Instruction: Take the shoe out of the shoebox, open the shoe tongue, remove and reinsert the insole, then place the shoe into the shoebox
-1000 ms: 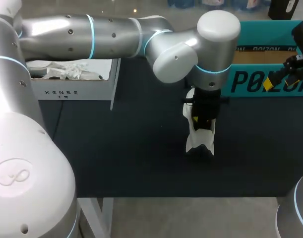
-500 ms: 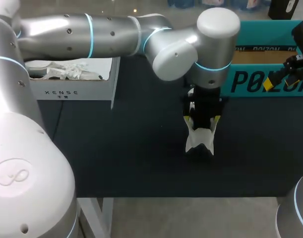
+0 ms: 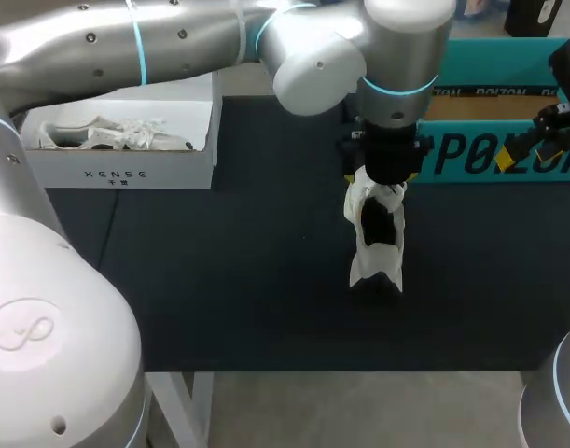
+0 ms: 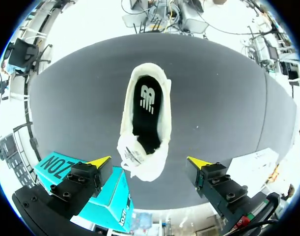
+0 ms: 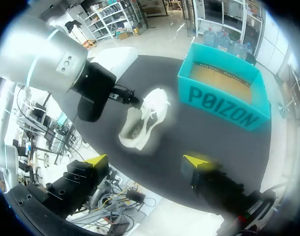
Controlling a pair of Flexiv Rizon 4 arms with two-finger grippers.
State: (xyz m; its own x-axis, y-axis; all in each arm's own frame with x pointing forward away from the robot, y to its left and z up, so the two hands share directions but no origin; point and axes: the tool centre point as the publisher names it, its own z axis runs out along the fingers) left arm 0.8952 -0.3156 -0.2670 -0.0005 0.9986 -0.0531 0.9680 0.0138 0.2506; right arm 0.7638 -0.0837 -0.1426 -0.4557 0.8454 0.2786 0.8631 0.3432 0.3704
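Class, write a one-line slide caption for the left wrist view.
Open left gripper hovers above a white shoe on the dark table, black insole showing.

The left gripper (image 4: 149, 161) has lifted up out of the shoe (image 3: 378, 252); its fingers now stand clear above it. The black insole (image 4: 146, 110) is uncovered.

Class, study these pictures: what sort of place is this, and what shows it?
Probably a robotics lab workbench: a silver robot arm hangs over a dark table, with a white shoe and a teal shoebox set out on it.
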